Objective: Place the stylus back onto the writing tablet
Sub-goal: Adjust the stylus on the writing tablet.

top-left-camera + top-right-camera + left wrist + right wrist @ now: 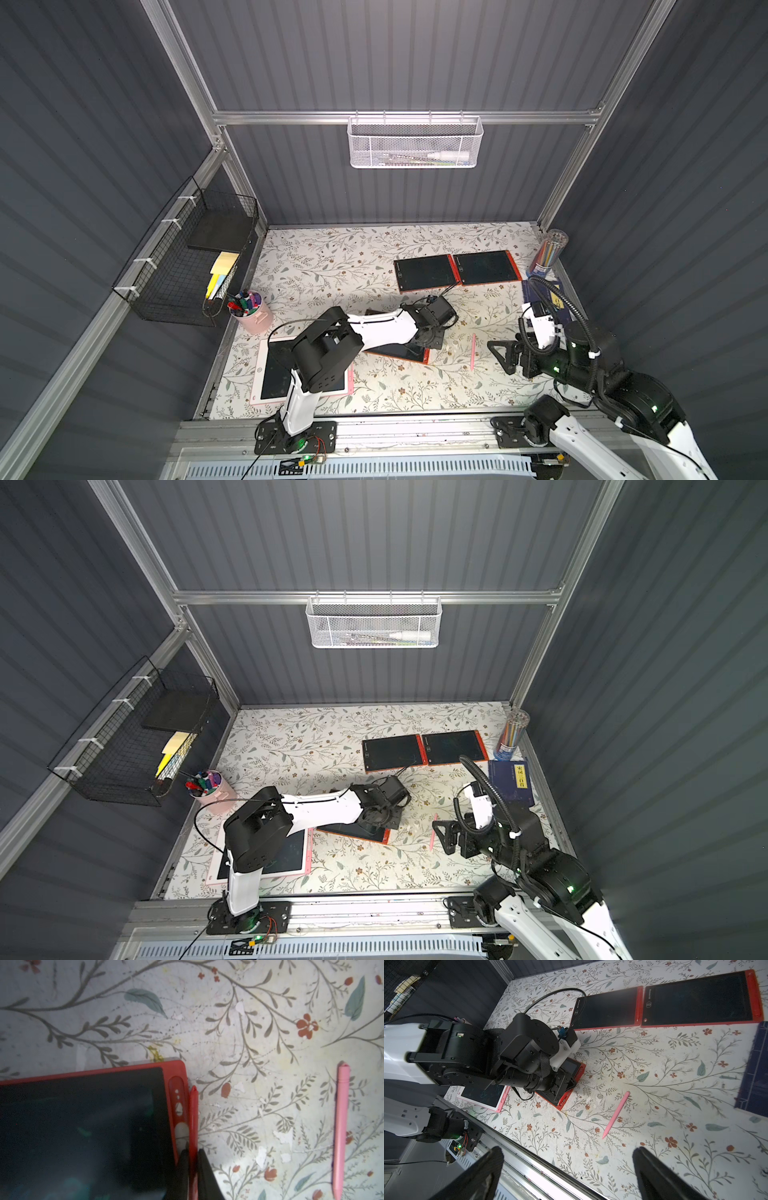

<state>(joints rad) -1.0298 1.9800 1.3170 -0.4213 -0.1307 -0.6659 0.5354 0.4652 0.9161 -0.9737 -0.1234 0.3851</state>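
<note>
At near left, the pink tablet (258, 376) lies flat under my left arm, with the marker cup (253, 318) farther back. In the centre, my left tool (193, 1154) is clenched on the red stylus (193, 1109), pinching the shaft toward one end. The stylus lies parallel to the side edge of the red tablet (175, 1068), touching or just beside the holder there. I cannot tell whether it is seated.

To the right, a pink stylus (473, 351) lies loose on the bench (332, 266), well apart from the pink tablet. My right tool (566, 1150) hangs above the bench near it, released, jaws wide, holding nothing. A blue book (511, 781) lies at far right.

Handling, as judged: either stylus is a thin, light, stiff plastic rod, smooth enough to pivot in a pinch. Take hold across the mid-shaft, jaws square to its length.

The bench covering is flat, floral-printed and chipped in spots, and probably gives little grip. Dark ribbed walls close in on the left, far and right sides, so clearance near them is limited.
</note>
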